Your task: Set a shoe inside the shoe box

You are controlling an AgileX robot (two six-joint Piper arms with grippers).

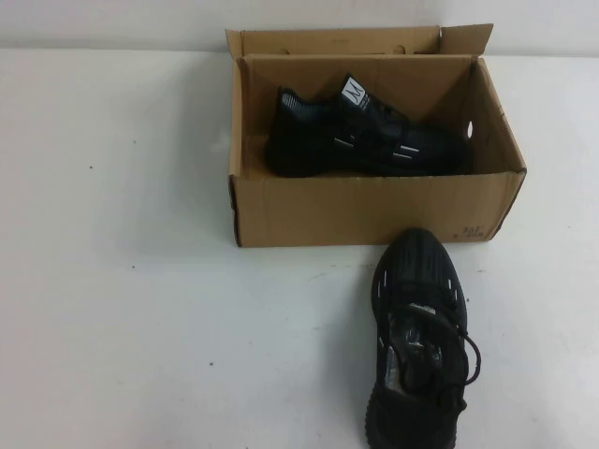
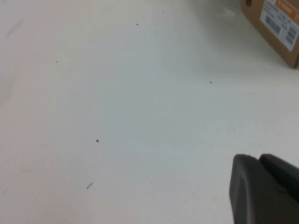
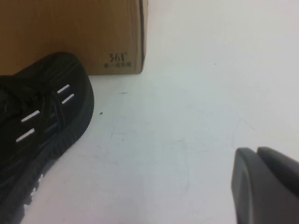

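Note:
A brown cardboard shoe box stands open at the back middle of the table. One black sneaker lies on its side inside it, white tongue tag up. A second black sneaker stands on the table in front of the box's right half, toe towards the box. It also shows in the right wrist view, next to the box corner. My right gripper is shut and empty, low over bare table to the right of this shoe. My left gripper is shut and empty over bare table, away from the box.
The white table stretches bare to the left of the box. Neither arm shows in the high view. The box's back flaps stand up.

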